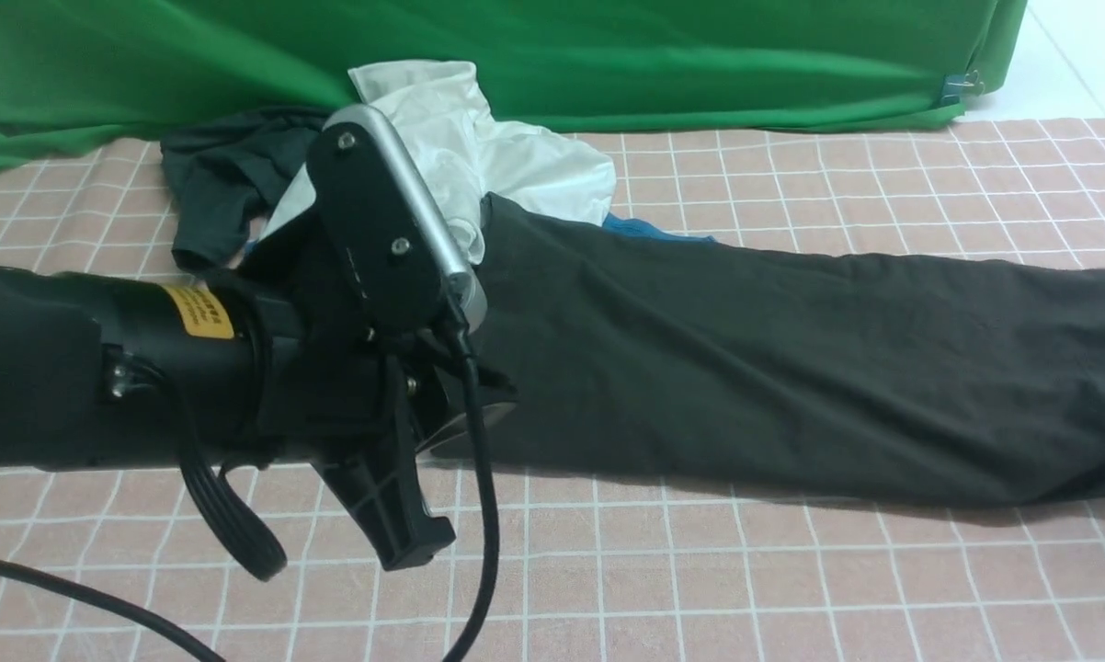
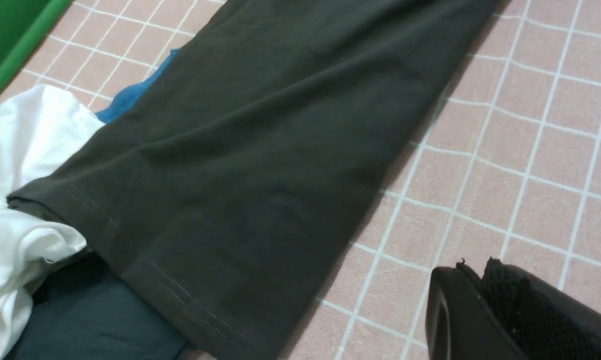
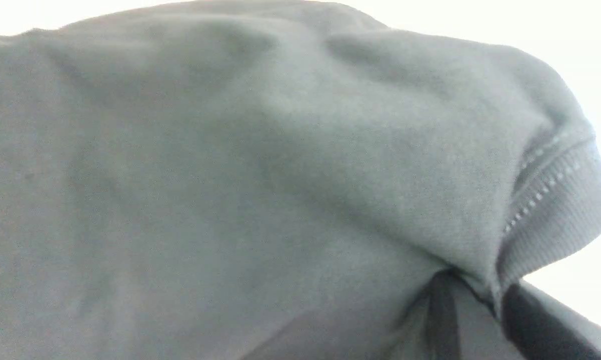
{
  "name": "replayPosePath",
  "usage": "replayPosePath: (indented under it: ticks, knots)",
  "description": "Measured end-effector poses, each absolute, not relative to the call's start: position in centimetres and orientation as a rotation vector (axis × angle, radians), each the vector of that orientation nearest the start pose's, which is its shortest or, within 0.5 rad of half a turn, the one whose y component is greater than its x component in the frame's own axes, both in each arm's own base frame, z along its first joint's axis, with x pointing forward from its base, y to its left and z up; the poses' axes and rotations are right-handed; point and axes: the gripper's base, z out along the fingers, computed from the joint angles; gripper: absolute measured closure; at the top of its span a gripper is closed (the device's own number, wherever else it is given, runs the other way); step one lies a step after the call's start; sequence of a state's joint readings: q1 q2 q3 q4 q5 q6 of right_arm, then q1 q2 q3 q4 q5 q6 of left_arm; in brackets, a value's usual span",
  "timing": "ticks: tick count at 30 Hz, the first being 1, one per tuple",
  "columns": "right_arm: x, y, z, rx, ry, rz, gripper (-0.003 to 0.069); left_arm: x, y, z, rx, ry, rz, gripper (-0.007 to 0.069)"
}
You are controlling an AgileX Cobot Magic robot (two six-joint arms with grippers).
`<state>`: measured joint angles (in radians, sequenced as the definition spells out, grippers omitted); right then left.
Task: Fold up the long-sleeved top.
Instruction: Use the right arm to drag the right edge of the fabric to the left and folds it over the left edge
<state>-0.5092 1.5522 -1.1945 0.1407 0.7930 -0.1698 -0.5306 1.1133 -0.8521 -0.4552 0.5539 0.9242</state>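
Note:
The long-sleeved top (image 1: 791, 368) is black and lies stretched across the checked cloth from the middle to the right edge. Its stitched hem (image 2: 145, 250) rests next to the white shirt. My left gripper (image 1: 490, 401) hovers at that end of the top, shut with nothing in it. In the left wrist view its fingertips (image 2: 473, 280) sit over bare cloth, apart from the top (image 2: 260, 150). My right gripper (image 3: 480, 295) is out of the front view. It is shut on a fold of the top (image 3: 230, 175) right beside a ribbed band (image 3: 555, 220), and the fabric is raised in front of the camera.
A crumpled white shirt (image 1: 479, 138) and a dark tee (image 1: 222, 175) lie at the back left, with a blue cloth (image 1: 654, 230) peeking from under the top. A green backdrop (image 1: 608, 55) closes the far side. My left arm's cable (image 1: 484, 552) hangs near the front.

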Motion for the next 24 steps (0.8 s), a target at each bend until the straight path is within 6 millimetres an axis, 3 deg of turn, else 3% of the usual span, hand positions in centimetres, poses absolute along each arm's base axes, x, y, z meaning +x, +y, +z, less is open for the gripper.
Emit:
replayPosePath:
  ticks: [6,10,14,17,19,20,23,24]
  knots:
    - [29.5,-13.9,28.4,0.47,2.558,-0.069,0.0557,18.9,-13.1,31.4,1.257,1.877,-0.201,0.0615]
    - [30.1,-10.7,29.9,0.318,2.513,-0.01,0.0557,19.8,-11.4,31.2,1.131,1.994,-0.101,0.0615]
    - [30.7,-4.7,33.4,0.09,2.395,0.118,0.0557,21.0,-8.2,31.2,0.922,2.117,0.078,0.0615]
    - [31.4,-0.4,36.1,-0.058,2.308,0.222,0.0557,20.9,-6.7,31.9,0.813,2.132,0.125,0.0615]
    - [31.7,1.5,37.2,-0.114,2.273,0.275,0.0557,20.5,-6.3,32.4,0.78,2.12,0.128,0.0615]
    - [32.3,4.6,38.7,-0.197,2.22,0.369,0.0557,20.0,-5.9,33.0,0.759,2.096,0.132,0.0615]
    - [33.0,7.8,39.5,-0.278,2.185,0.462,0.0557,19.4,-5.7,33.7,0.739,2.068,0.13,0.0615]
    - [33.5,10.1,39.9,-0.338,2.167,0.51,0.0557,19.0,-5.6,34.0,0.73,2.055,0.129,0.0615]
